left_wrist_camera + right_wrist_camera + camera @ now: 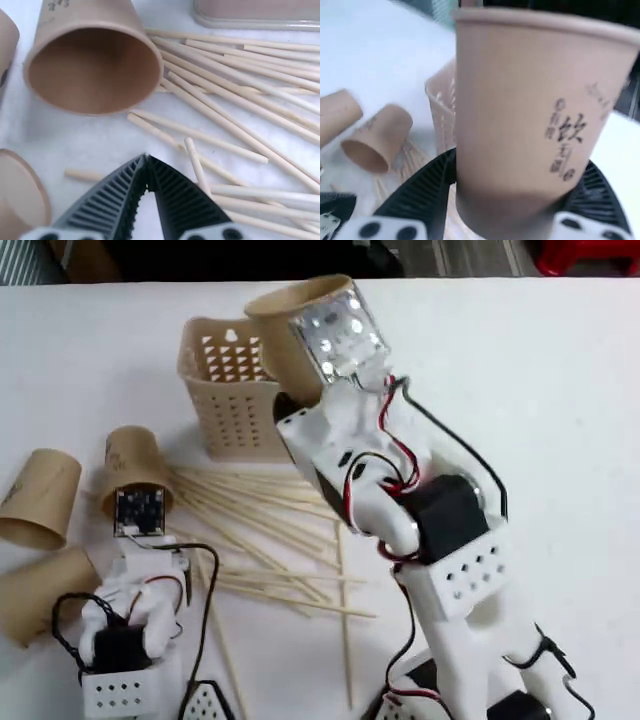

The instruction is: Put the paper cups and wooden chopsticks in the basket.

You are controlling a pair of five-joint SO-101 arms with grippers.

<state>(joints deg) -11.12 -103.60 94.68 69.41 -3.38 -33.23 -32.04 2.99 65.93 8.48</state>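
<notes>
My right gripper [512, 200] is shut on a brown paper cup [530, 110], held upright and raised just over the right rim of the beige perforated basket [232, 390]. Three more paper cups lie on their sides at the left: one [135, 465] beside the basket, one [40, 495] farther left, one [35, 590] near the front. Wooden chopsticks [280, 530] are scattered between the arms. My left gripper [146, 157] is shut with nothing in it, low over the table, pointing at the open mouth of the nearest cup [92, 60].
The white table [560, 390] has free room on the right and far side. The left arm's base [115, 660] stands at the front left, the right arm's body [450, 550] at the front middle. Cables hang off both arms.
</notes>
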